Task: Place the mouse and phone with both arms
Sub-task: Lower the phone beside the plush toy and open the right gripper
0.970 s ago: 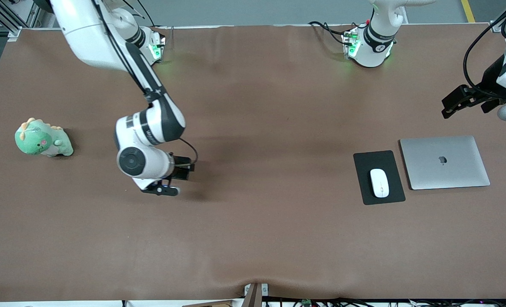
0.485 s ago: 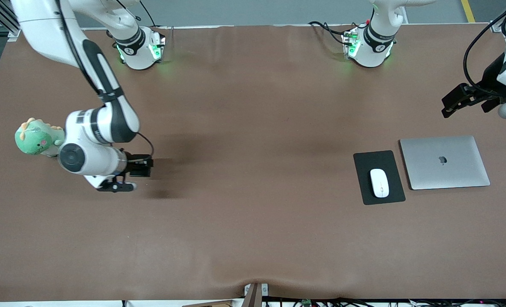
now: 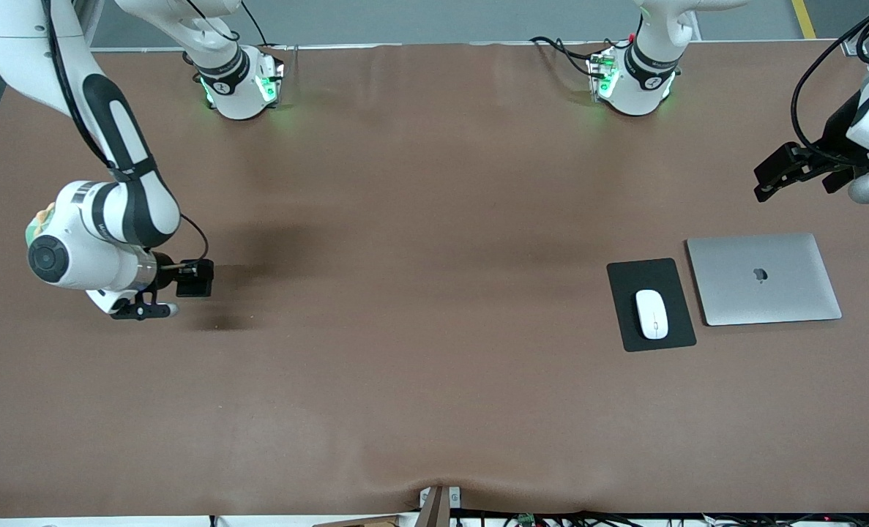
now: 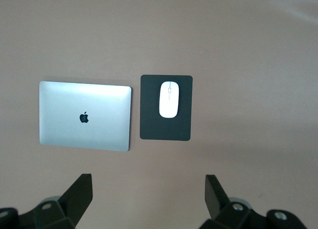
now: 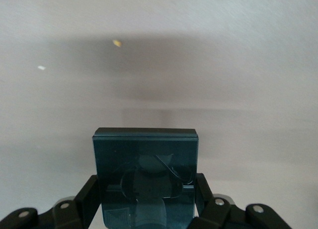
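One mouse (image 3: 651, 314) lies on one black pad (image 3: 651, 304) beside one laptop (image 3: 763, 279), at the left arm's end of the table (image 3: 434, 380). One phone (image 3: 194, 278) sits pinched in the right gripper (image 3: 185, 279), which has carried it toward its own table end, now hiding the plush toy (image 3: 37, 223). The left gripper (image 3: 774, 174) waits spread, fingers (image 4: 79, 194) well apart from the mouse.

Cloth-covered table, metal laptop, glossy plastics.
The table (image 3: 434, 380) wears a matt brown cloth, faintly rippled. The laptop (image 3: 763, 279) has a smooth, brushed silver metal lid. The mouse (image 3: 651, 314) is glossy white plastic on a matt black mouse pad (image 3: 628, 333). The phone (image 5: 145, 177) is a glossy dark slab mirroring the gripper. The arms (image 3: 123, 212) are smooth white plastic shells with black joints.
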You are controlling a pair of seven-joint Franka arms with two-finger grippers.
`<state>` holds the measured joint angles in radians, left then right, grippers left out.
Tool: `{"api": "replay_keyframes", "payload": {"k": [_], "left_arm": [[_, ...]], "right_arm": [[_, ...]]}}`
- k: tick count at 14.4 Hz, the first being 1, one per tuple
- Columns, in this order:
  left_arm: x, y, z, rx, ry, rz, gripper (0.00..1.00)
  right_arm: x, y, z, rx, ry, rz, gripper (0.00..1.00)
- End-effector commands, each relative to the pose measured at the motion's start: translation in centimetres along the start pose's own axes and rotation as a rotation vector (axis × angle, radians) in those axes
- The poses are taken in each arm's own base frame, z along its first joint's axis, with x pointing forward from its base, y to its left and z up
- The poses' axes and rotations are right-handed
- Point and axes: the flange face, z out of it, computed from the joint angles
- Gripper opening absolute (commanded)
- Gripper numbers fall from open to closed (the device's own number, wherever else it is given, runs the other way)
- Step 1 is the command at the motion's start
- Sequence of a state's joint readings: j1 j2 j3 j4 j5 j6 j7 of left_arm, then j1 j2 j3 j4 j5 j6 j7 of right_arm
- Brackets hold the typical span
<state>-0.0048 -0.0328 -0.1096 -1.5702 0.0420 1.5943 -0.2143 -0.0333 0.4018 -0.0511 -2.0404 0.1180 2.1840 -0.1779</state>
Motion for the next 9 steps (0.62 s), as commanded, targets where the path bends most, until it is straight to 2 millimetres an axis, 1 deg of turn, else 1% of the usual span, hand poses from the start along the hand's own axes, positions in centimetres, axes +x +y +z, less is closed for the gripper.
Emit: {"api": "replay_keyframes", "payload": {"k": [1,2,3,5,6,7,8,9], "left_arm": [[-0.5,-0.1,-0.4,-0.017,-0.021,0.012,1.00],[-0.6,0.0,-0.4,-0.013,-0.025,0.013,1.00],[-0.5,-0.1,-0.4,-0.013,-0.025,0.015,1.00],[-0.7,-0.2,-0.4,-0.012,-0.031,0.017,1.00],[-0.7,-0.2,-0.4,-0.010,-0.031,0.017,1.00],[-0.8,-0.2,-0.5,-0.011,-0.031,0.017,1.00],[-0.8,-0.2,-0.5,-0.009,-0.034,0.015,1.00],[-0.8,-0.2,-0.5,-0.009,-0.035,0.017,1.00]], "right_arm": [[-2.6,1.9,0.4,-0.024,0.031,-0.026,0.00],[-3.2,3.8,1.1,-0.033,0.041,-0.021,0.00],[-3.7,5.1,2.0,-0.031,0.047,-0.026,0.00],[-4.6,5.9,3.6,-0.032,0.050,-0.034,0.00],[-4.9,6.0,4.1,-0.031,0.049,-0.030,0.00],[-5.0,6.0,4.5,-0.030,0.045,-0.030,0.02],[-5.0,6.0,5.1,-0.028,0.034,-0.030,0.10],[-4.9,6.2,5.2,-0.029,0.036,-0.028,0.25]]}}
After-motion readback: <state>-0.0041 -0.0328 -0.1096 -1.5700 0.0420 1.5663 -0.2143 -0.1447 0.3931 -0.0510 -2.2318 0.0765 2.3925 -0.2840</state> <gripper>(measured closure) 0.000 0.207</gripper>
